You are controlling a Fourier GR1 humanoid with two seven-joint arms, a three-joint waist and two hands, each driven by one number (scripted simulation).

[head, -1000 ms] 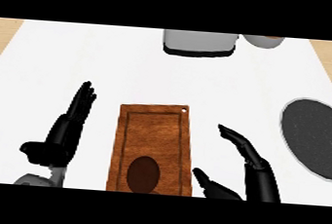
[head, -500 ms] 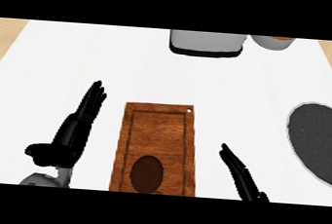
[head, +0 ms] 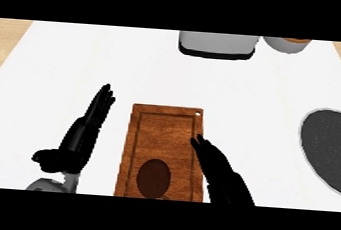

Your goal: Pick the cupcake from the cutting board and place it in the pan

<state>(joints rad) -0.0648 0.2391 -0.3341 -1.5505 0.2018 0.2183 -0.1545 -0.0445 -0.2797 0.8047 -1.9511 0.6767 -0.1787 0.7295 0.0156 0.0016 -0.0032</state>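
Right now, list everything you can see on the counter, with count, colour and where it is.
cutting board: one, brown wood, centre, long side running away from the robot
cupcake: one, dark brown, near end of the cutting board
pan: one, dark grey with pale rim, right edge
grey appliance: one, grey with black base, far centre
pot: one, white with brown top, far right, partly cut off
left hand: black, open, left of the board
right hand: black, open, at the board's right edge
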